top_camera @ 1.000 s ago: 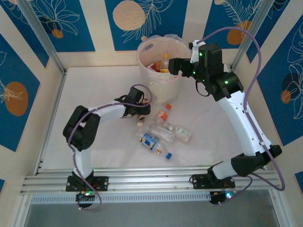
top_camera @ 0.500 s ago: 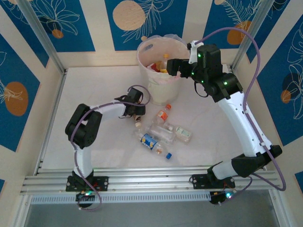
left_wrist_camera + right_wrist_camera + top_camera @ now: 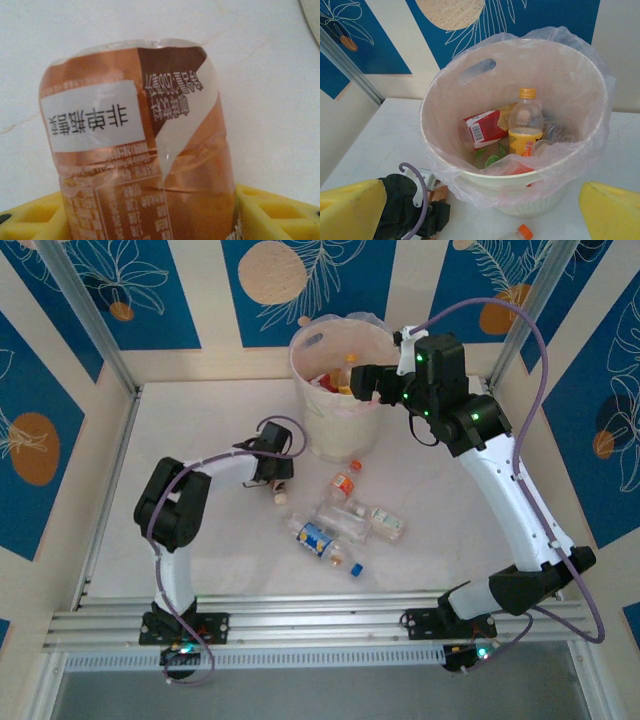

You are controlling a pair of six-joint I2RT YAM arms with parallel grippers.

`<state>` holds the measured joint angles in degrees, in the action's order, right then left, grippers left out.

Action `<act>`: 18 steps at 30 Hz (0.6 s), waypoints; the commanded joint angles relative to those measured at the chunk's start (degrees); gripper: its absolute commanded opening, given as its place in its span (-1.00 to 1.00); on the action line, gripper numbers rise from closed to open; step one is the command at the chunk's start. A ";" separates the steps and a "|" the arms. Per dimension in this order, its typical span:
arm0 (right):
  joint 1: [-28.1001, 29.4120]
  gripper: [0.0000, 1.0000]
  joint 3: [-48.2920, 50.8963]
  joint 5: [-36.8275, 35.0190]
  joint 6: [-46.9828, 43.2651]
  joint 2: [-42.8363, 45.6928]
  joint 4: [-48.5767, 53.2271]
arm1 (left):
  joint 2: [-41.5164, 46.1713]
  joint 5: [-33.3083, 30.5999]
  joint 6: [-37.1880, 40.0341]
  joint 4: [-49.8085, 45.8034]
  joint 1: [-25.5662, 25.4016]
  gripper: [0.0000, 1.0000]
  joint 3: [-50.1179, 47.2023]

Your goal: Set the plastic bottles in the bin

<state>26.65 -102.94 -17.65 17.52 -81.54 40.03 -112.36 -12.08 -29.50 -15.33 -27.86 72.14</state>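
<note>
My left gripper [image 3: 278, 476] is low over the table, left of the bin [image 3: 345, 430], and is closing on a plastic bottle [image 3: 135, 150] with a brown-orange label. That bottle sits between the yellow fingers [image 3: 275, 210], its base pointing away from the camera. Several more plastic bottles lie on the table: one orange-capped [image 3: 343, 483], two clear [image 3: 345, 520] [image 3: 385, 522], and one blue-labelled [image 3: 318, 538]. My right gripper [image 3: 362, 380] hangs open over the bin's rim [image 3: 470, 175]. Inside the bin a yellow-labelled bottle [image 3: 526, 125] and a red-labelled one [image 3: 487, 125] are visible.
The bin's thin pinkish bag [image 3: 590, 150] spills over its rim. A metal frame rail [image 3: 105, 490] runs along the table's left side, and blue patterned wall panels close in the back. The left arm's wrist [image 3: 405, 210] stands close to the bin's near-left side.
The left gripper is closing on the brown-labelled bottle and has drawn it left and slightly back, away from the loose bottles. The right gripper stays open over the bin.
</note>
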 commanded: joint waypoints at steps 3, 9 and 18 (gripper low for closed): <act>0.42 0.98 0.67 -0.52 0.06 1.21 -1.34 | 2.13 -0.62 0.62 -1.27 1.65 0.14 -1.97; 0.50 0.99 0.82 0.08 0.32 1.20 -1.36 | 7.69 -0.58 2.40 -0.92 1.58 0.13 -2.83; 0.50 0.99 1.51 3.90 1.73 1.01 -1.89 | 21.16 3.25 7.78 4.30 1.56 0.13 -6.60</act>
<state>26.68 -102.17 -16.19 17.91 -81.54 39.81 -95.44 -11.14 -25.10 -13.96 -26.72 66.98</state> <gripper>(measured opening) 0.992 0.565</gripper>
